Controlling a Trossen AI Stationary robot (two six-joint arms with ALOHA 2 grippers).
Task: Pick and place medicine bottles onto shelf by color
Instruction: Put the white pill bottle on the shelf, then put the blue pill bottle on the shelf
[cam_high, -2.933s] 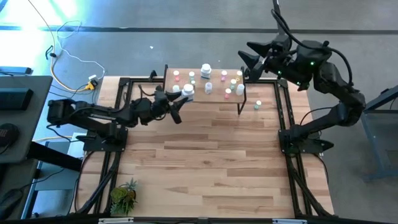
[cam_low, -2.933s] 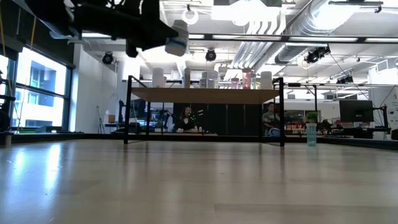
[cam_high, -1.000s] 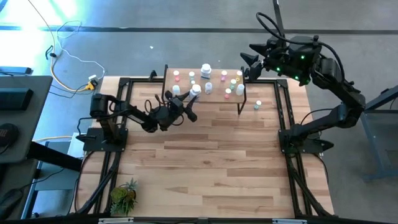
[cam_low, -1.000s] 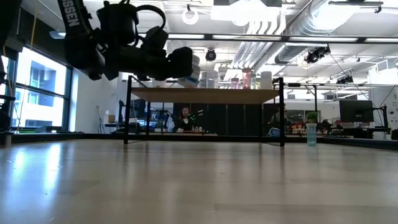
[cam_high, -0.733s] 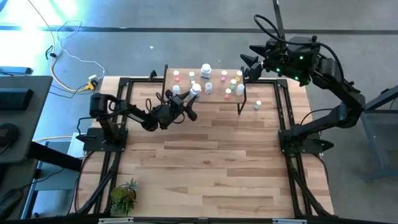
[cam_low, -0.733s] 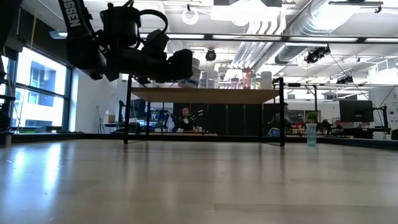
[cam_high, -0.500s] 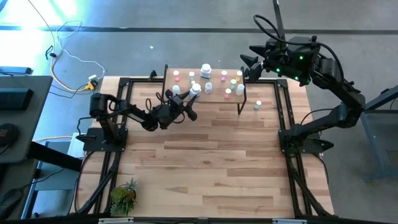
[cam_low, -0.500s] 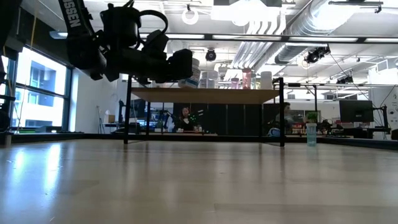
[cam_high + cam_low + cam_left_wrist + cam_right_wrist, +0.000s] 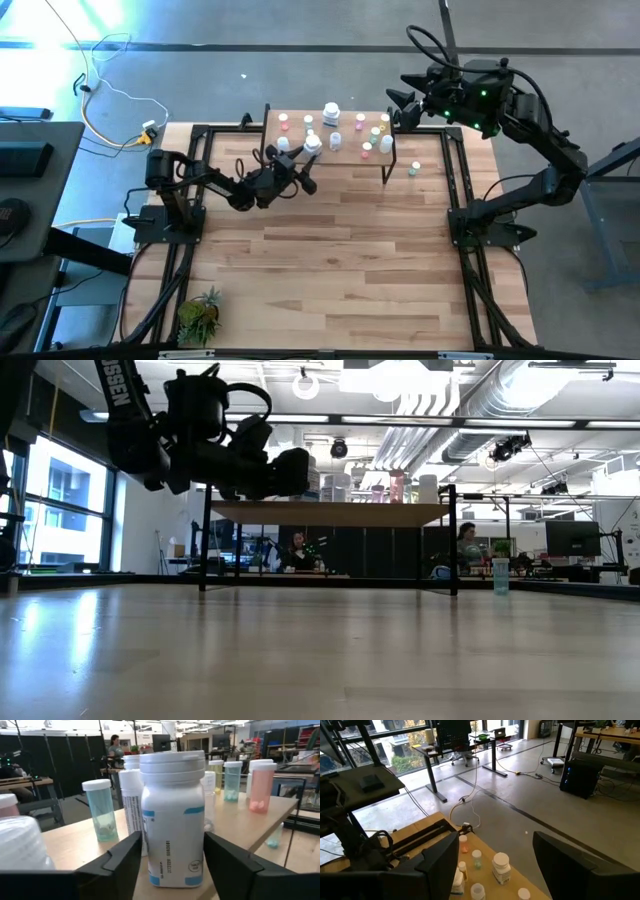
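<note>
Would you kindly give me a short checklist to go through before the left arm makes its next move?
1. Large white bottle upright on the shelf: ok.
2. Left gripper free of that bottle: cannot tell.
3. Neighbouring white bottle well clear behind it: not ok, very close.
4. Right gripper open, empty, beyond the shelf's right end: ok.
5. Every bottle shelved: not ok, one small bottle stands on the table.

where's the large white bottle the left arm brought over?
High view: the large white bottle stands on the shelf at its front left, between the open fingers of the left gripper, beside other white bottles.
</note>
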